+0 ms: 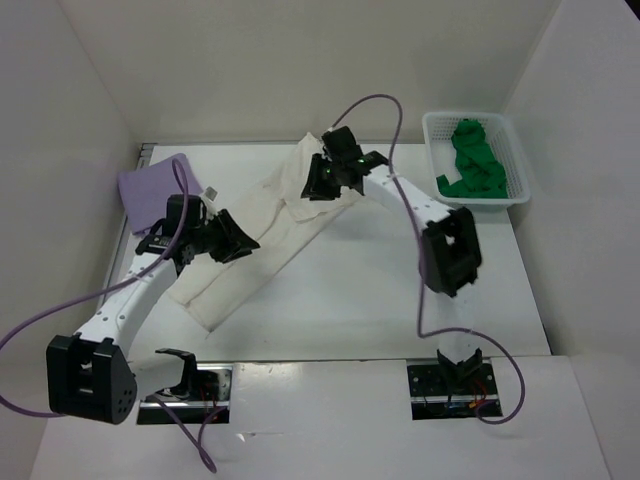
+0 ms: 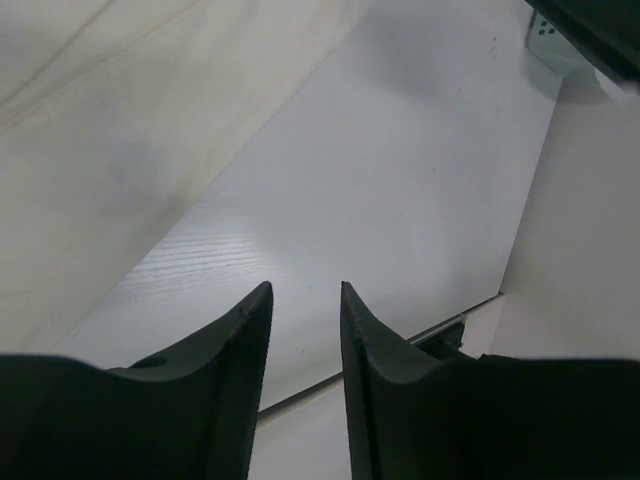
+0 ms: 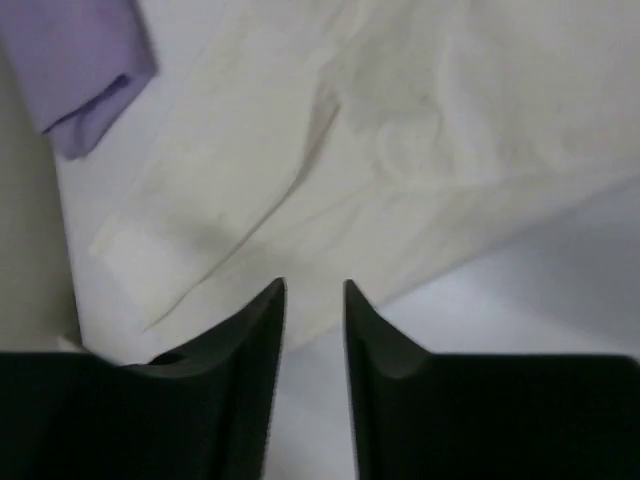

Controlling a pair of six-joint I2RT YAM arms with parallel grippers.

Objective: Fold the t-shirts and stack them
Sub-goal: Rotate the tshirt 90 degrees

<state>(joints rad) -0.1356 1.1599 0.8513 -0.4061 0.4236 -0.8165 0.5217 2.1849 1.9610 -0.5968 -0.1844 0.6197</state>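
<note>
Hangs left end effector [image 2: 305, 295] and right end effector [image 3: 314, 292], both spread and empty, over cream t-shirt [image 1: 268, 245] lying diagonally across middle of counter [image 1: 380, 290].

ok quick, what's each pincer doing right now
left pincer: open, holding nothing
right pincer: open, holding nothing

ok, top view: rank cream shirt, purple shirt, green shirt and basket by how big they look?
1. cream shirt: spread out, clearly largest.
2. basket and purple shirt: too close to rank, and the left arm hides part of the purple one.
3. green shirt: bunched inside the basket, smallest.
</note>
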